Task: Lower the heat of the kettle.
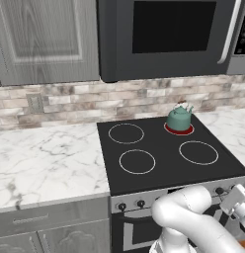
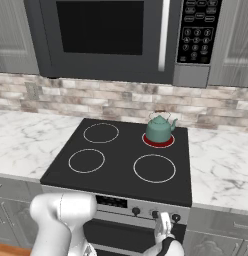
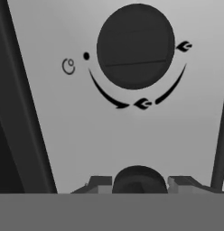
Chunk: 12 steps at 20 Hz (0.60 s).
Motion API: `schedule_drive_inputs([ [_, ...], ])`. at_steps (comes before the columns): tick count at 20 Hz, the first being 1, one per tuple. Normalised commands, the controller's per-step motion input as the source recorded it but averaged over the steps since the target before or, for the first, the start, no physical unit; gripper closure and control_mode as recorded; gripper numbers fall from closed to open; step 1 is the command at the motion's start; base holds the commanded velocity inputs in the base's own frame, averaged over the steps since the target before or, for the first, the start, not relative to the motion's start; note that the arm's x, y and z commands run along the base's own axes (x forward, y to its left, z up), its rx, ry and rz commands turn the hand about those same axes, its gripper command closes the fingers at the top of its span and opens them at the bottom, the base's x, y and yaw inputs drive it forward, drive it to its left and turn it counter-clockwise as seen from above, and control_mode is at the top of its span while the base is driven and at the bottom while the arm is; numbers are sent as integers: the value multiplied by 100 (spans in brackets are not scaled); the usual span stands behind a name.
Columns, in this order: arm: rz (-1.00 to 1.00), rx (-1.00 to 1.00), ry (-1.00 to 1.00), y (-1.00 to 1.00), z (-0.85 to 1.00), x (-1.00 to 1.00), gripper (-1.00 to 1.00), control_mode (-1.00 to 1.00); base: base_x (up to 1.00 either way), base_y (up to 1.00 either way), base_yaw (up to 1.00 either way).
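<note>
The teal-green kettle [image 1: 179, 118] [image 2: 158, 129] stands on the back right burner [image 2: 158, 141], which glows red under it. My gripper [image 2: 161, 223] [image 3: 140, 182] is down at the stove's front control panel [image 2: 121, 202], well below and in front of the kettle. In the hand view its two fingertips [image 3: 101, 182] press close on either side of a dark round knob [image 3: 138, 173], so it is shut on that knob. A second, larger-looking knob [image 3: 135, 45] with flame marks around it sits further along the panel.
Three other burners [image 2: 154, 168] on the black cooktop are dark. A microwave [image 2: 106, 35] hangs above the stove. Marble counters [image 1: 45, 158] run on both sides. More knobs [image 1: 141, 203] line the left end of the panel.
</note>
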Motion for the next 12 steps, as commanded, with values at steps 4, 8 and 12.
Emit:
schedule_drive_inputs([
  [4, 3, 0, 2, 41, 0, 0, 100, -100, 0, 0, 0],
  [8, 8, 4, 2, 5, -5, -4, 100, -100, 0, 0, 0],
  [12, 5, 9, 10, 8, 0, 0, 100, -100, 0, 0, 0],
])
